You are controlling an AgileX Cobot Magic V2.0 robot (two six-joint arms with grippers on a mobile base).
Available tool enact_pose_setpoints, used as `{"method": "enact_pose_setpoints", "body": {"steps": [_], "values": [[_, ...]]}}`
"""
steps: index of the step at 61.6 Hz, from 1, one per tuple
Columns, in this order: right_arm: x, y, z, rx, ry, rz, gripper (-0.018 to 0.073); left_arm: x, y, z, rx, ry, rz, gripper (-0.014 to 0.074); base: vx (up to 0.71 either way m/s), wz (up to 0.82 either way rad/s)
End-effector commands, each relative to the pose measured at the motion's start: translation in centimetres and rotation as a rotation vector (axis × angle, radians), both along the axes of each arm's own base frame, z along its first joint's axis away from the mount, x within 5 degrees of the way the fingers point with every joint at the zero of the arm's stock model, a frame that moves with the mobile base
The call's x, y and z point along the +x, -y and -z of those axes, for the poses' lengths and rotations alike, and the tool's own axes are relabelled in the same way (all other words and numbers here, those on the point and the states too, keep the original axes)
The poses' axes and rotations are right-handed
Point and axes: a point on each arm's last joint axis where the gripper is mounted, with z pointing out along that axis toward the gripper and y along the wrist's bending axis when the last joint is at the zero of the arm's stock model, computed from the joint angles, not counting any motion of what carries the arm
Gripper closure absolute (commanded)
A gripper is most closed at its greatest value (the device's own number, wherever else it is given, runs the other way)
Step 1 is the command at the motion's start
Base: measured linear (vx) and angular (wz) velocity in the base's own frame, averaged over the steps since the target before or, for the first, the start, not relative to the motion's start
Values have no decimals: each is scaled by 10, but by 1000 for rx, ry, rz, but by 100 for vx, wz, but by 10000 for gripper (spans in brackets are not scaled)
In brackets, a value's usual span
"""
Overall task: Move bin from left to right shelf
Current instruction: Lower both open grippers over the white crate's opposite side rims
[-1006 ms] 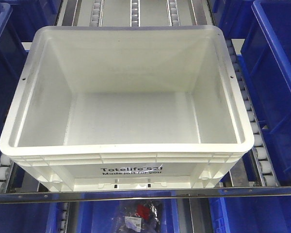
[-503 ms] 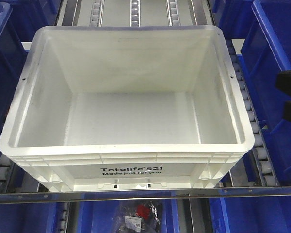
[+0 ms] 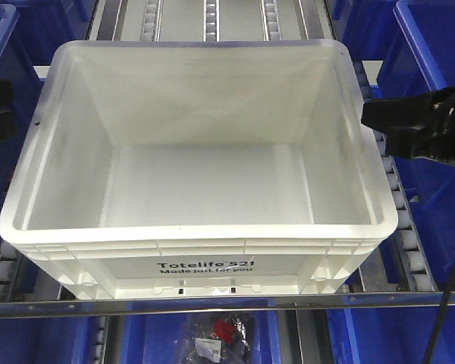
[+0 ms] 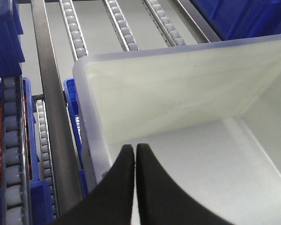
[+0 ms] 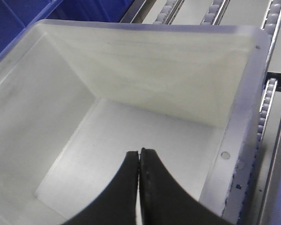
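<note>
Two grippers flank the bin [image 3: 197, 233], one at each short side. The bin is a large white tote with black "Totelife 521" print on its near wall. It sits upright and empty in the middle of a shelf of roller tracks [image 3: 400, 216], its near wall just behind the metal front rail [image 3: 212, 303]. Blue bins [image 3: 432, 83] stand on both sides of it, and another below the rail holds a clear bag [image 3: 218, 335] of small red and black parts.

From its own wrist camera, the left gripper [image 4: 135, 149] has its two black fingers pressed together at the tips, with nothing between them. It hangs near the bin's left rim; in the front view only a dark piece of it shows at the frame's left edge, apart from the rim.

The right gripper [image 5: 139, 153] is likewise closed on nothing, fingertips touching. In the front view its tip reaches the bin's right rim; whether it touches the plastic cannot be told. Its wrist camera looks down into the bare white interior, with roller tracks beyond the right wall
</note>
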Motion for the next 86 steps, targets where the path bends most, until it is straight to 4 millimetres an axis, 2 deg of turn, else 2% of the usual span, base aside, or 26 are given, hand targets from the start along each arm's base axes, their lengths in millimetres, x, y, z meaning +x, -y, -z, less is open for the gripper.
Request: {"method": "enact_pose_setpoints", "body": {"steps": [1, 19, 27, 40, 45, 53, 64, 71, 77, 86], "values": [[5, 1, -13, 21, 64, 26, 566, 2, 0, -18, -47, 101, -22, 604, 0, 0], [24, 16, -6, -55, 91, 204, 562, 23, 4, -2, -20, 31, -26, 602, 0, 0], [28, 17, -1, -102, 78, 205, 561, 32, 5, 5, -13, 3, -28, 598, 0, 0], [29, 18, -2, -114, 96, 211, 553, 33, 2, 3, 53, 43, -35, 589, 0, 0], [30, 18, -3, -117, 106, 214, 522, 33, 2, 3, 52, 42, -34, 562, 0, 0], [29, 18, -3, -111, 104, 214, 397, 33, 2, 3, 52, 42, -34, 459, 0, 0], [30, 17, -4, -68, 97, 228, 95, 33, 2, 4, 51, 41, -34, 230, 0, 0], [30, 17, -5, -52, 100, 235, -56, 33, 2, 4, 52, 40, -34, 111, 0, 0], [30, 17, -5, -51, 96, 232, -106, 33, 3, 4, 43, 31, -33, 58, 0, 0], [29, 15, -2, -75, 82, 199, -96, 33, 3, 5, 0, 7, -53, 53, 0, 0]]}}
